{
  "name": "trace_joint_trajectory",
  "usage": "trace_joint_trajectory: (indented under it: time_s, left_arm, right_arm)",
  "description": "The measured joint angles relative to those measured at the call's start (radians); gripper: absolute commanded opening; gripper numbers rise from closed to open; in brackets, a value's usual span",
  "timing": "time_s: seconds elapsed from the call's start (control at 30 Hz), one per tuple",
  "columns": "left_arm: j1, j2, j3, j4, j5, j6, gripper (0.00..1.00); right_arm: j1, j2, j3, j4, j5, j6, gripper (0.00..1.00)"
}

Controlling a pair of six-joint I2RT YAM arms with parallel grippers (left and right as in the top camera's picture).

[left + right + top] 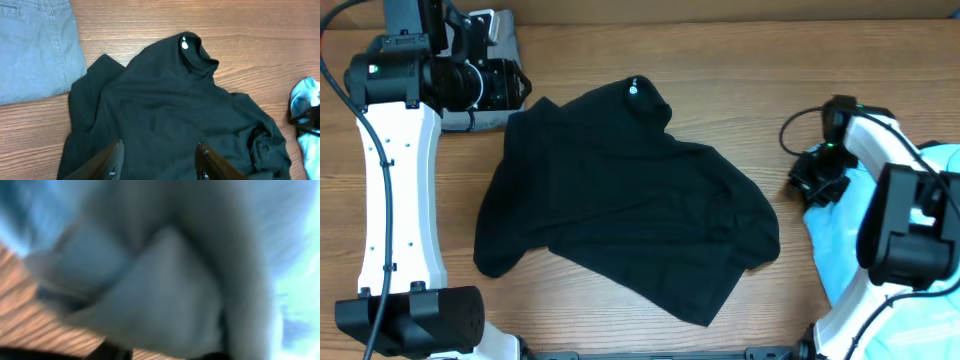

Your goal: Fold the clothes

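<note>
The black short-sleeved shirt (630, 200) lies crumpled and spread in the middle of the wooden table, its stand-up collar with a white logo (634, 91) at the far side. It fills the left wrist view (170, 110). My left gripper (160, 155) is open and empty, held above the shirt at the back left (515, 85). The light blue tee (840, 250) lies at the right edge. My right gripper (817, 185) is at its far-left edge. In the blurred right wrist view the blue cloth (165, 280) fills the frame, and the dark fingertips (167, 355) sit apart.
A folded grey garment (505, 40) lies at the back left corner, under the left arm, and also shows in the left wrist view (35, 50). A black cable (790, 130) loops by the right arm. Bare wood lies between the two shirts.
</note>
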Motion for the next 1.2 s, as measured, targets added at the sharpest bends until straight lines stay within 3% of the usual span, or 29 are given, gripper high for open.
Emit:
trace_joint_trajectory:
  time_s: [0.1, 0.27, 0.4, 0.5, 0.63, 0.8, 1.0, 1.1, 1.2]
  left_arm:
    - [0.000, 0.000, 0.000, -0.002, 0.000, 0.011, 0.52]
    - [0.000, 0.000, 0.000, -0.002, 0.000, 0.012, 0.52]
    - [0.000, 0.000, 0.000, -0.002, 0.000, 0.014, 0.53]
    - [0.000, 0.000, 0.000, -0.002, 0.000, 0.014, 0.54]
    - [0.000, 0.000, 0.000, -0.003, 0.000, 0.015, 0.56]
    - [0.000, 0.000, 0.000, -0.003, 0.000, 0.014, 0.57]
    - [0.000, 0.000, 0.000, -0.003, 0.000, 0.015, 0.61]
    - [0.000, 0.000, 0.000, -0.003, 0.000, 0.015, 0.62]
    - [0.000, 0.000, 0.000, -0.004, 0.000, 0.015, 0.64]
  right_arm:
    - [-0.088, -0.015, -0.017, 0.041, 0.005, 0.033, 0.25]
    - [-0.294, -0.018, -0.011, 0.082, -0.041, 0.052, 0.29]
    - [-0.423, -0.017, -0.003, 0.088, -0.154, -0.019, 0.42]
    - [-0.443, -0.020, 0.002, 0.088, -0.266, -0.119, 0.54]
    - [-0.390, -0.096, 0.005, 0.077, -0.404, -0.242, 0.61]
    - [-0.218, -0.261, 0.028, 0.006, -0.472, -0.306, 0.63]
    - [0.019, -0.288, 0.018, -0.054, -0.422, -0.305, 0.63]
    - [0.127, -0.288, -0.023, -0.049, -0.343, -0.270, 0.58]
    - [0.208, -0.288, -0.079, -0.015, -0.285, -0.234, 0.44]
